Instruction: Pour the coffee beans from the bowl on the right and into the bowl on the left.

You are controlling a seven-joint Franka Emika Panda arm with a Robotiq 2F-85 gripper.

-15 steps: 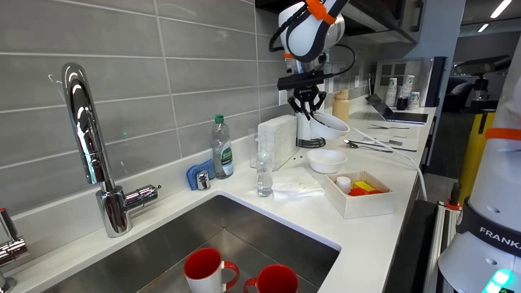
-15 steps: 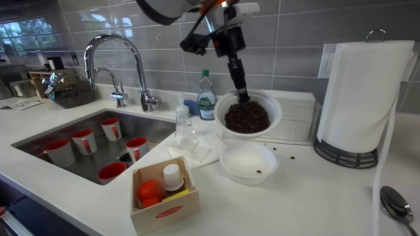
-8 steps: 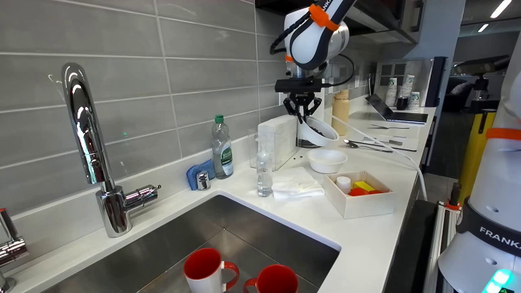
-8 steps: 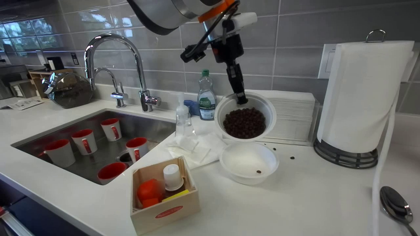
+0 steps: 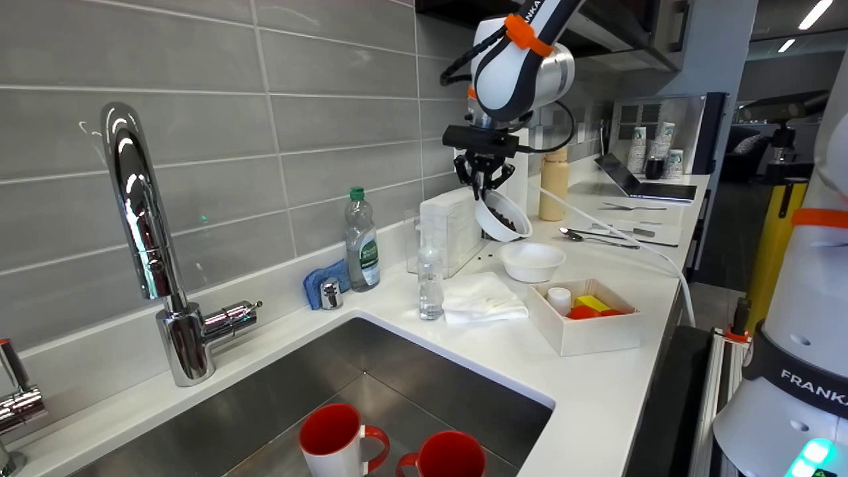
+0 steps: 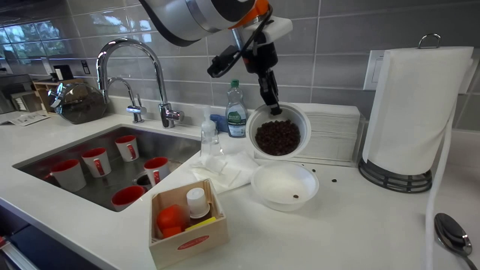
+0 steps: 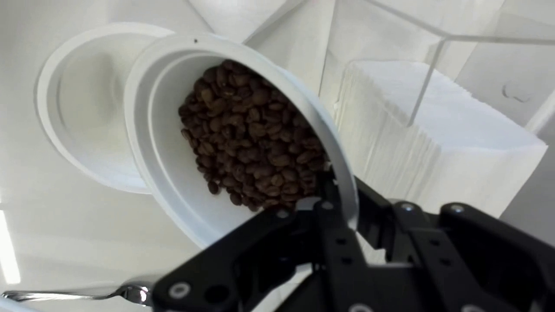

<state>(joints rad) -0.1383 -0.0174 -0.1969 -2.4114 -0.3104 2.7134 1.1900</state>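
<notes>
Paper stack [image 6: 333,131] stands beside the tilted bowl [image 6: 294,114]

Napkin stack [image 6: 330,133] beside tilted bowl [image 6: 258,118], open counter [image 6: 356,225] near towel roll [image 6: 416,112]

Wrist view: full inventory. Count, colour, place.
held bowl: 1, white, centre, tilted
coffee beans: many, brown, in the held bowl
speck: 1, dark, on the held bowl's rim
lower bowl: 1, white, left, partly hidden by the held bowl
napkin stack: 1, white, right, in the holder
holder: 1, clear, around the napkin stack
loose napkins: count unclear, white, top
spoon: 1, silver, bottom left, partly hidden
cord: 1, white, bottom left corner
counter: 1, white, beneath
gripper: 1, black, bottom right, gripping the held bowl's rim
</notes>
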